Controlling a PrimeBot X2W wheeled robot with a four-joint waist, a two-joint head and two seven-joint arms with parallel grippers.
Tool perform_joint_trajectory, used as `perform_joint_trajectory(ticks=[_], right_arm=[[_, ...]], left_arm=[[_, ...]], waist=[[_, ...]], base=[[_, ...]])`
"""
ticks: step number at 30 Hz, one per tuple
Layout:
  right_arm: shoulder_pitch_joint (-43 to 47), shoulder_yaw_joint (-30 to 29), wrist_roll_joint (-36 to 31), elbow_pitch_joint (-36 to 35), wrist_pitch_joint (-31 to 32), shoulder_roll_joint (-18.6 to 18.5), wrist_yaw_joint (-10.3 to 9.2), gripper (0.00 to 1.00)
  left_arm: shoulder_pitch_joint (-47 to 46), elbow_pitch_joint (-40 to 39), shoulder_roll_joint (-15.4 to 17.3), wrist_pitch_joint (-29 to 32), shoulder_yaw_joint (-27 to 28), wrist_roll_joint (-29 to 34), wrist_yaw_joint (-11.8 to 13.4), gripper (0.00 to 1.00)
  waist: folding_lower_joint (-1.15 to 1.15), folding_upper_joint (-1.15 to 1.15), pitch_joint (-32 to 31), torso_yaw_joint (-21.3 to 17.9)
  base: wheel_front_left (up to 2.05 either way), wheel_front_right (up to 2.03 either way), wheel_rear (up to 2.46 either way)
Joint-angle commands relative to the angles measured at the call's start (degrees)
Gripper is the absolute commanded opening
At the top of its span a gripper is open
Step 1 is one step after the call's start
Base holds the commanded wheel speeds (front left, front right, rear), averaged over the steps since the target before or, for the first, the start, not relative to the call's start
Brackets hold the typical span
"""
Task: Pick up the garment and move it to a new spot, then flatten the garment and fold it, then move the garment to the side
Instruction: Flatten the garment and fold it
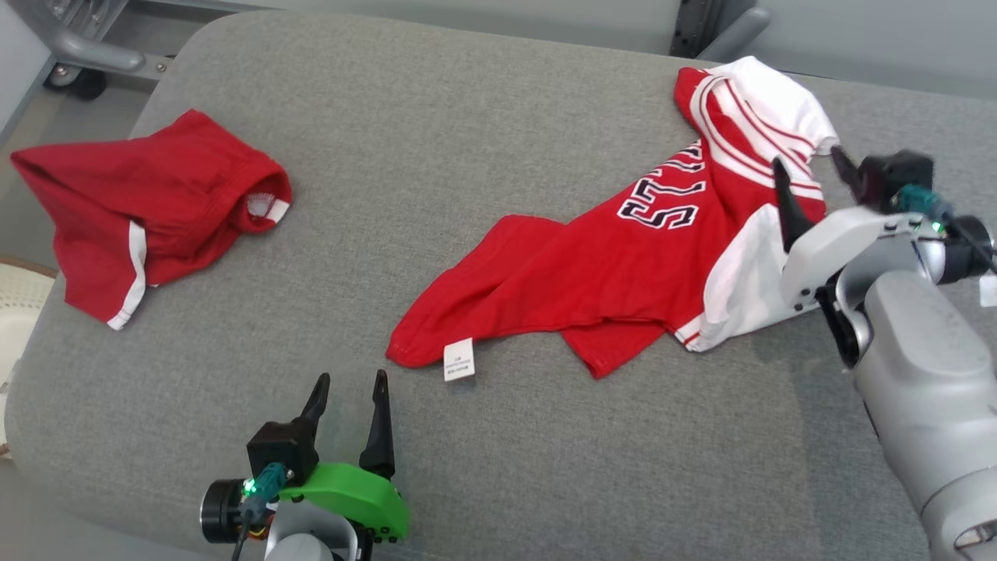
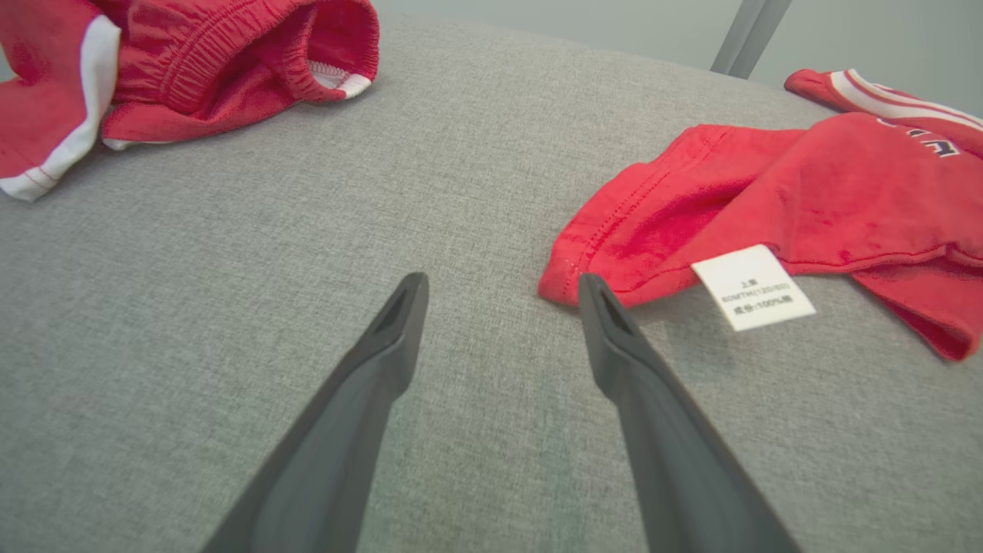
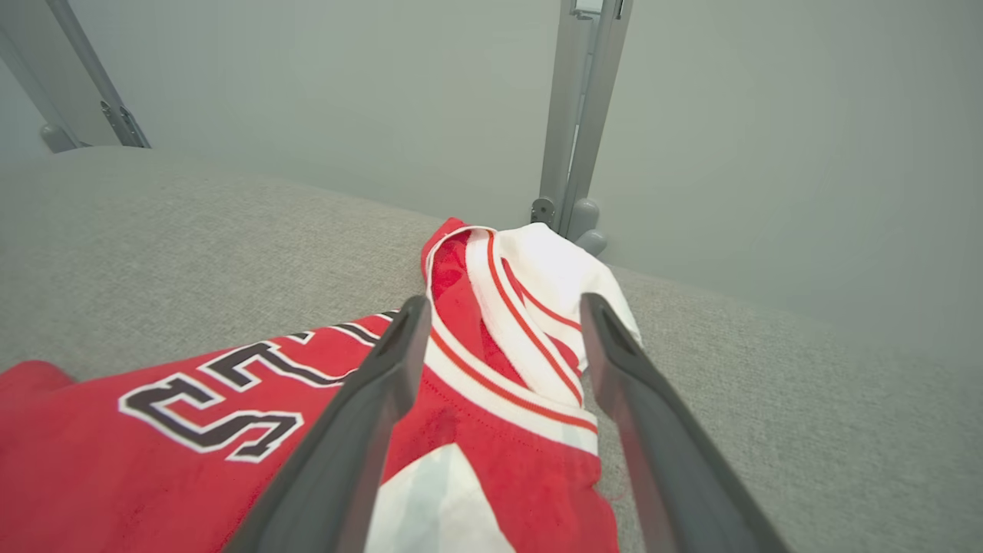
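The garment, a red jersey (image 1: 607,273) with white sleeves and dark lettering, lies crumpled and stretched out on the grey padded surface (image 1: 467,156), centre to right. A white label (image 1: 459,359) hangs at its near hem. My right gripper (image 1: 806,156) stands open over the white sleeve and striped collar end. In the right wrist view its fingers (image 3: 504,303) straddle the striped band of the jersey (image 3: 192,461) without closing on it. My left gripper (image 1: 350,378) is open and empty, just short of the jersey's hem corner (image 2: 584,269); its tips (image 2: 501,284) hover over bare grey cloth.
Red shorts (image 1: 156,202) with white trim lie bunched at the far left, also in the left wrist view (image 2: 192,61). A pale woven basket (image 1: 19,296) sits off the left edge. Metal frame legs (image 1: 93,47) and a post (image 3: 576,115) stand behind the surface.
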Motion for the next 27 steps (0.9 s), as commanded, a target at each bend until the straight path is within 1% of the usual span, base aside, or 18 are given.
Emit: perform_joint_trajectory(ticks=[1, 5, 7, 12, 17, 23, 24, 25, 27], right_arm=[[3.7, 0.4, 1.3, -1.8, -0.1, 1.1, -0.06, 1.00], [8.7, 2.1, 4.1, -4.2, -0.2, 3.5, -0.06, 1.00], [9.4, 2.9, 4.6, -4.6, -0.2, 4.0, -0.06, 1.00], [11.6, 7.5, 8.4, -5.9, 1.0, 6.7, -0.07, 1.00], [12.6, 10.4, 9.5, -5.9, 3.2, 7.2, -0.06, 1.00], [12.1, 9.8, 9.0, -3.5, 4.9, 7.9, -0.06, 1.00], [12.0, 9.7, 8.9, -3.2, 4.7, 8.2, -0.06, 0.99], [12.0, 9.6, 8.6, -2.8, 4.7, 8.4, -0.06, 0.88], [12.0, 9.4, 8.3, -2.1, 4.6, 8.5, -0.06, 0.78]], left_arm=[[0.9, -0.2, 0.2, 0.0, 0.6, 0.7, -0.1, 1.00], [1.2, -0.1, 0.2, 0.0, 0.8, 1.2, -0.3, 1.00], [1.3, -0.1, 0.2, 0.0, 0.7, 1.3, -0.4, 1.00], [1.6, 0.1, 0.2, 0.0, 0.1, 0.8, -0.3, 1.00], [2.2, 0.4, 0.2, 0.0, 0.1, 0.5, -0.3, 1.00], [2.5, 0.5, 0.2, 0.0, 0.3, 0.8, -0.3, 1.00], [2.5, 0.5, 0.2, 0.0, 0.2, 0.8, -0.3, 1.00], [2.5, 0.5, 0.2, 0.0, 0.1, 0.7, -0.3, 1.00], [2.6, 0.6, 0.2, 0.0, -0.1, 0.6, -0.2, 1.00]], waist=[[0.00, 0.00, -3.1, -4.3], [0.00, 0.00, -3.8, -6.2], [0.00, 0.00, -3.9, -6.5], [0.00, 0.00, -4.2, -7.1], [0.00, 0.00, -4.7, -7.1], [0.00, 0.00, -4.6, -6.7], [0.00, 0.00, -4.6, -6.5], [0.00, 0.00, -4.6, -6.4], [0.00, 0.00, -4.6, -6.3]], base=[[0.00, 0.00, 0.00], [0.00, 0.00, 0.00], [0.00, 0.00, 0.00], [0.00, 0.00, 0.00], [0.00, 0.00, 0.00], [0.00, 0.00, 0.00], [0.00, 0.00, 0.00], [0.00, 0.00, 0.00], [0.00, 0.00, 0.00]])
